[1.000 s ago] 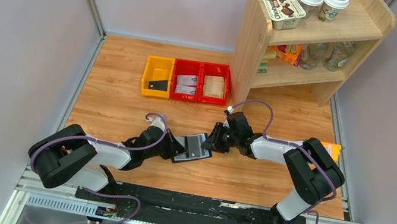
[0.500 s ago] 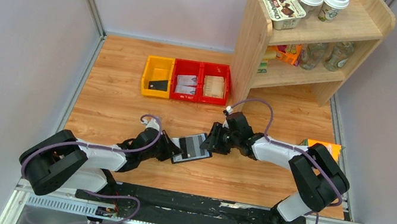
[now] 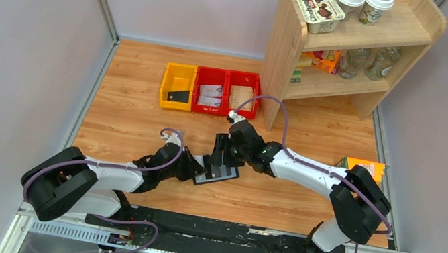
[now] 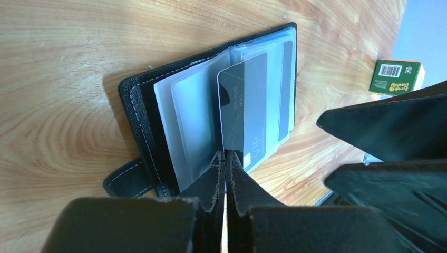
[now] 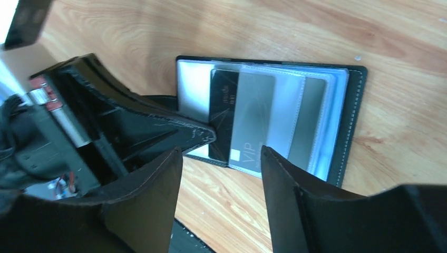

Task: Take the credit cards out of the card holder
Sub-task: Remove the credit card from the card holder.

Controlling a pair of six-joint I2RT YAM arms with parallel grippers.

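Inspection from the near side of the table.

- The card holder (image 3: 225, 173) is lying open and flat on the wooden table (image 3: 134, 119), between the two arms. Its clear plastic sleeves (image 4: 190, 121) are fanned upward and its strap tab (image 4: 124, 179) is pointing toward the left arm.
- One dark credit card (image 4: 253, 105), marked "VIP", is sitting among the sleeves. It is lying within the holder's edges, not out over the wood.
- The left gripper (image 3: 192, 162) is lying low on the table with its fingers pressed tight together, no gap showing. The tips are over the inside of the holder, at the card's edge. Whether a sleeve is caught between them cannot be told.
- The right gripper (image 5: 221, 153) is hanging over an edge of the holder with its jaws spread apart. Nothing is sitting between them, and the card's end is showing in the gap below.
- A loose black card (image 3: 178, 95) is lying in the yellow bin (image 3: 168, 84) at the back. Two red bins (image 3: 230, 73) are standing beside it, holding whitish cards.
- An orange carton (image 3: 364, 168) is lying at the table's right edge, well apart from the holder.
- A wooden shelf (image 3: 284, 48) is standing at the back right.
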